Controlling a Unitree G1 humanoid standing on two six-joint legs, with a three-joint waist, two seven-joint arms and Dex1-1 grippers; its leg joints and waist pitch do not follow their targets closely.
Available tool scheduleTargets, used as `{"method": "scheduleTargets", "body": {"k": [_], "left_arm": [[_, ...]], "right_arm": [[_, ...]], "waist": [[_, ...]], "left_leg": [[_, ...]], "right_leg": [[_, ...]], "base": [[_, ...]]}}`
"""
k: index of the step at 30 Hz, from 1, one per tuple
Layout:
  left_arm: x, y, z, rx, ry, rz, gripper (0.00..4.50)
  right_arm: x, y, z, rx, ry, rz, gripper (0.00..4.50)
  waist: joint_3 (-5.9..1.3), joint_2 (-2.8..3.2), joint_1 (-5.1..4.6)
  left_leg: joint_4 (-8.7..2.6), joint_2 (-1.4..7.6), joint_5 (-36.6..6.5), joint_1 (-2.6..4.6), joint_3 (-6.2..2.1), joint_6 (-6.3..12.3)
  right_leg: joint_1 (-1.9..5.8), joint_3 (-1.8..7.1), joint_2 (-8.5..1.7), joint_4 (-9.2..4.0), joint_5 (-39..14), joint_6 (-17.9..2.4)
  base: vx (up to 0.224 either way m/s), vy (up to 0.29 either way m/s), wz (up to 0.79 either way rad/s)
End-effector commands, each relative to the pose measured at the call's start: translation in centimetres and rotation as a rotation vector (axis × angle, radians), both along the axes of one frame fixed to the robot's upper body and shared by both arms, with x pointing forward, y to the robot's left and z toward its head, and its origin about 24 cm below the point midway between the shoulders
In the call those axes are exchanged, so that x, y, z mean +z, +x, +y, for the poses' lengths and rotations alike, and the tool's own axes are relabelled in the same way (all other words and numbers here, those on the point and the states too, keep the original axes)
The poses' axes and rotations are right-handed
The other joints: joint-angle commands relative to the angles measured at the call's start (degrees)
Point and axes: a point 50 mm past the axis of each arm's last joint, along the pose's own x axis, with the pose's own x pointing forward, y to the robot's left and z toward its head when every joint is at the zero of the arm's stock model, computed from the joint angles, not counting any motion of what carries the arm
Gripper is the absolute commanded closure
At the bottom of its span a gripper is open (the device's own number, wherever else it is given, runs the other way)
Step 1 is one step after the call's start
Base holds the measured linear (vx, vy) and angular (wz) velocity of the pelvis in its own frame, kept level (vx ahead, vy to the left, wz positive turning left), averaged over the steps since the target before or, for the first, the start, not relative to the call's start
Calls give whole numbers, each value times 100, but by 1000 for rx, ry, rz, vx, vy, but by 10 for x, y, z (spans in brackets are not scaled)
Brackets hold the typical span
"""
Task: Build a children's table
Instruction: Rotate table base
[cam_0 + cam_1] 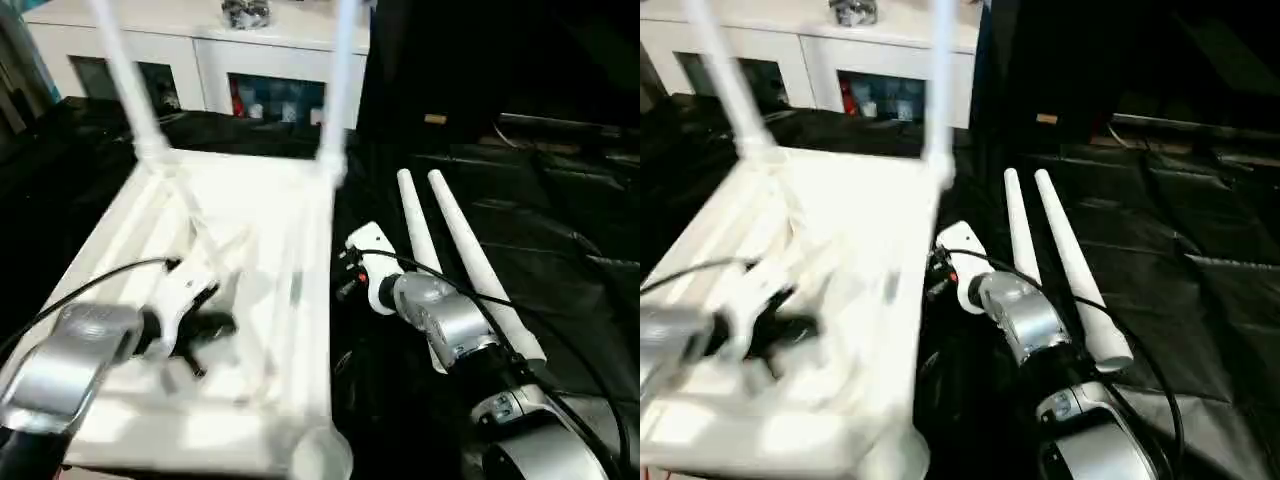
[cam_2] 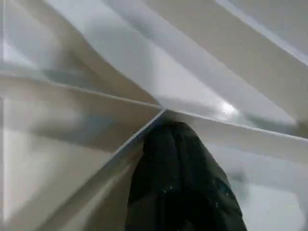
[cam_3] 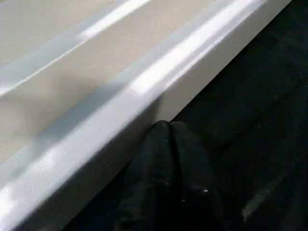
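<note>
You had the tabletop [image 1: 255, 210] lying underside up, its long axis running away from you, two legs [image 1: 335, 85] standing upright in the far sockets. Two loose legs [image 1: 470, 255] lay parallel beside your right gripper [image 3: 166, 132], jaws closed at the tabletop's edge. Your left gripper [image 2: 175, 144], jaws closed, pressed among the ribs.

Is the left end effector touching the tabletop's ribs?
Touching. In the left wrist view the shut left end effector presses its tip against a rib junction of the tabletop, no gap.

No text or label can be read.
</note>
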Motion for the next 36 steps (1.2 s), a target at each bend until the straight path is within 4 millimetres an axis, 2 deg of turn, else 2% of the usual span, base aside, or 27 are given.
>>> {"method": "scheduleTargets", "body": {"k": [1, 2, 3, 4, 5, 6, 7, 9, 10, 11, 13, 15, 19, 21, 22, 24, 25, 26, 27, 28, 29, 30, 31, 32, 33, 34, 36], "left_arm": [[10, 12, -8, -18, 7, -93, 450], [10, 14, -8, -15, 11, -97, 450], [9, 26, -5, 16, 77, -140, 450], [9, 32, -4, 35, 105, -165, 450], [9, 42, -3, 69, 138, -203, 450], [9, 42, -3, 69, 138, -203, 450], [9, 47, -3, 98, 137, -223, 450], [8, 50, -4, 119, 135, -236, 450], [8, 61, -7, 195, 100, -281, 450], [8, 61, -7, 195, 100, -281, 450], [7, 68, -9, 239, 74, -304, 450], [5, 74, -17, 261, 29, -333, 450], [7, 74, -19, 272, -1, -352, 450], [17, 68, -15, 219, 9, -406, 450], [18, 68, -15, 216, 10, -409, 450], [25, 63, -12, 188, 26, -450, 450], [31, 56, -11, 161, -5, -458, 450], [34, 53, -11, 145, -32, -452, 450], [38, 48, -14, 115, -75, -455, 409], [43, 42, -17, 85, -114, -460, 409], [51, 33, -25, 4, -180, -490, 409], [54, 29, -27, -12, -214, -495, 389], [58, 26, -30, -24, -250, -497, 389], [62, 18, -36, -61, -303, -491, 373], [62, 14, -38, -76, -320, -479, 361], [62, 11, -39, -91, -335, -463, 358], [61, 4, -44, -127, -364, -430, 336]], "right_arm": [[11, 0, 19, 74, 31, -37, 446], [11, 0, 19, 75, 30, -38, 446], [11, 0, 18, 71, 27, -43, 446], [11, 1, 17, 68, 25, -47, 446], [12, 1, 14, 60, 22, -55, 446], [12, 1, 14, 60, 22, -55, 446], [13, 2, 13, 52, 21, -63, 446], [14, 2, 11, 46, 20, -69, 446], [19, 5, 5, 0, 17, -102, 446], [19, 5, 5, 0, 17, -102, 446], [23, 9, -1, -48, 4, -135, 446], [37, 19, -20, -204, -57, -197, 446], [47, 21, -28, -223, -24, -192, 446], [65, 17, -41, -220, 12, -200, 446], [66, 16, -41, -221, 15, -199, 446], [72, 13, -51, -253, 32, -171, 413], [74, 9, -60, -291, 0, -147, 413], [74, 8, -65, -310, -20, -136, 398], [72, 5, -71, -339, -48, -108, 384], [71, 3, -77, -367, -74, -82, 384], [70, -2, -84, -388, -91, -30, 373], [70, -4, -86, -396, -97, -10, 363], [72, -6, -88, -404, -93, 0, 363], [75, -10, -92, -418, -87, 25, 341], [76, -12, -94, -429, -91, 32, 330], [78, -14, -96, -442, -96, 41, 325], [79, -16, -100, -461, -97, 59, 312]], "waist": [[-391, 152, 5], [-392, 146, 3], [-391, 187, 3], [-392, 168, -2], [-397, 179, -1], [-404, 174, 16], [-411, 182, 9], [-428, 169, 9], [-433, 172, 20], [-430, 169, 20], [-435, 169, 47], [-444, 189, 47], [-443, 165, 57], [-434, 159, 60], [-429, 159, 59], [-423, 161, 52], [-411, 187, 37], [-407, 180, 33], [-405, 186, 33], [-395, 126, 13], [-394, 113, 35], [-390, 141, 52], [-390, 94, 43], [-388, 116, 61], [-370, 104, 62], [-361, 81, 42], [-342, 77, 29]], "left_leg": [[-436, 285, -1605, 188, -182, -362], [-440, 283, -1581, 174, -188, -350], [-439, 277, -1589, 175, -190, -350], [-435, 274, -1634, 193, -182, -344], [-434, 279, -1654, 191, -189, -353], [-427, 281, -1664, 205, -184, -358], [-436, 286, -1567, 161, -206, -373], [-419, 292, -1447, 168, -195, -357], [-412, 295, -1387, 163, -196, -347], [-392, 271, -1303, 169, -164, -310], [-399, 281, -1255, 149, -178, -291], [-392, 281, -1231, 167, -179, -337], [-384, 280, -1180, 153, -176, -264], [-389, 285, -1177, 146, -179, -202], [-397, 305, -1163, 144, -186, -186], [-399, 303, -1179, 150, -186, -185], [-401, 306, -1201, 163, -177, -218], [-404, 309, -1219, 168, -180, -248], [-406, 303, -1268, 177, -170, -297], [-407, 297, -1288, 174, -157, -305], [-416, 310, -1219, 171, -164, -315], [-408, 313, -1241, 179, -156, -324], [-400, 306, -1258, 191, -138, -319], [-397, 292, -1268, 178, -141, -330], [-414, 294, -1307, 166, -149, -343], [-412, 295, -1380, 182, -145, -357], [-414, 284, -1453, 180, -145, -379]], "right_leg": [[190, 284, -440, -421, -1203, -1027], [201, 279, -438, -420, -1170, -1039], [195, 272, -429, -421, -1159, -1044], [180, 273, -421, -439, -1195, -1028], [193, 276, -430, -430, -1169, -1041], [186, 277, -431, -432, -1139, -1024], [234, 268, -442, -400, -1009, -1053], [230, 263, -443, -378, -778, -1112], [241, 263, -454, -368, -687, -1149], [226, 263, -418, -381, -553, -1167], [247, 256, -443, -370, -506, -1179], [242, 255, -443, -365, -496, -1175], [272, 255, -443, -356, -409, -1171], [290, 256, -443, -368, -477, -1148], [286, 256, -450, -357, -483, -1127], [284, 254, -444, -363, -554, -1117], [254, 256, -427, -370, -655, -1115], [259, 254, -431, -375, -701, -1128], [240, 253, -422, -379, -789, -1150], [239, 257, -408, -392, -842, -1139], [260, 261, -431, -382, -874, -1167], [232, 266, -428, -386, -922, -1153], [219, 267, -413, -394, -949, -1145], [220, 270, -419, -382, -1030, -1112], [231, 271, -423, -390, -1173, -1058], [207, 275, -422, -412, -1377, -978], [186, 281, -418, -447, -1651, -864]], "base": [[0, 0, 0], [0, 0, 0], [0, 0, 0], [0, 0, 0], [0, 0, 0], [0, 0, 0], [0, 0, 0], [0, 0, 0], [0, 0, 0], [0, 0, 0], [0, 0, 0], [0, 0, 0], [0, 0, 0], [0, 0, 0], [0, 0, 0], [0, 0, 0], [0, 0, 0], [0, 0, 0], [0, 0, 0], [0, 0, 0], [0, 0, 0], [0, 0, 0], [0, 0, 0], [0, 0, 0], [0, 0, 0], [0, 0, 0], [0, 0, 0]]}}
